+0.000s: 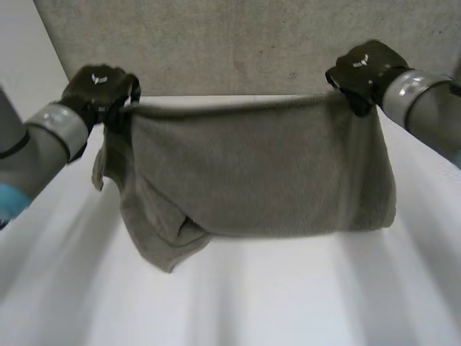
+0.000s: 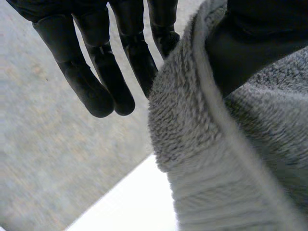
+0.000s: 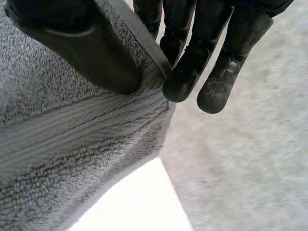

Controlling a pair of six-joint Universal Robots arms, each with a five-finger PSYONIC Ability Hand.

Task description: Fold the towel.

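You're looking at the grey towel (image 1: 252,173) hanging stretched across the middle of the frame, over the white table (image 1: 288,303), with its lower left part bunching up. The left hand (image 1: 97,90), upper left, is pinching 1 top corner between thumb and fingers. The right hand (image 1: 364,68), upper right, is pinching the other top corner likewise. A grey wall (image 1: 238,43) is standing behind.

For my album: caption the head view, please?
Left hand and right hand pinch a grey towel by its top corners over the white table.
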